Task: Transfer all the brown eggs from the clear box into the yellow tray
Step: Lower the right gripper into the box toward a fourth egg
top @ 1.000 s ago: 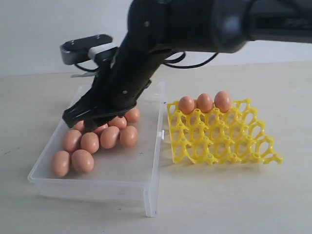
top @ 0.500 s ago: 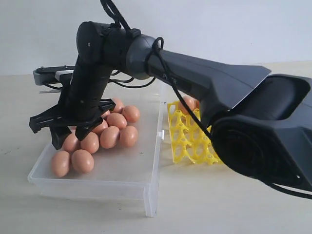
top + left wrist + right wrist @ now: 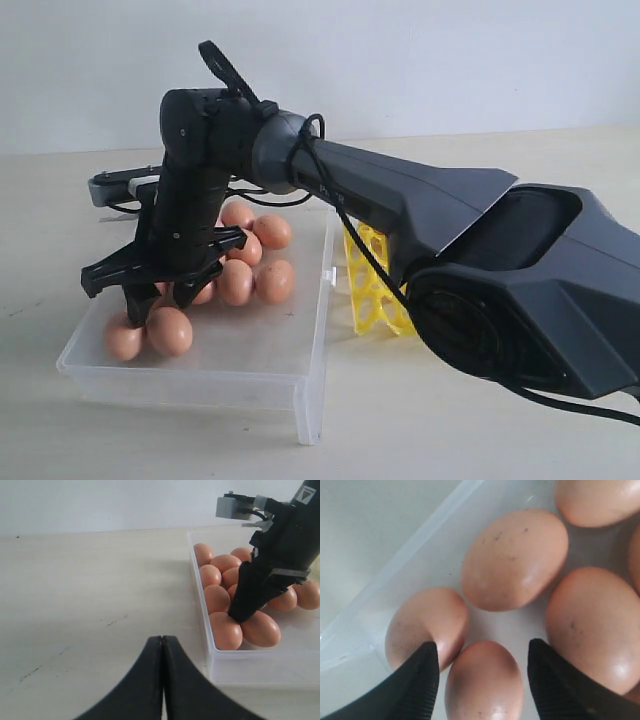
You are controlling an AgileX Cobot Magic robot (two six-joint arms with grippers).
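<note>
- Exterior view: shows the right gripper (image 3: pixel 158 300) low inside the clear box (image 3: pixel 300 392), at the end far from its white clasp (image 3: pixel 330 274), with jaws spread wide over the brown eggs (image 3: pixel 272 282). Places the yellow tray (image 3: pixel 372 292) on the table (image 3: pixel 150 445) just beside the box's clasp side, mostly hidden behind the arm.
- Left wrist view: finds the left gripper (image 3: pixel 162 680) pressed together, holding nothing, above bare table beside the box's long wall (image 3: pixel 206 630). Shows eggs (image 3: pixel 225 630) clustered inside that wall.
- Right wrist view: looks down between parted fingertips (image 3: pixel 422 680), one egg (image 3: pixel 485 685) lying between them, others close around near the box wall (image 3: pixel 395 565).
</note>
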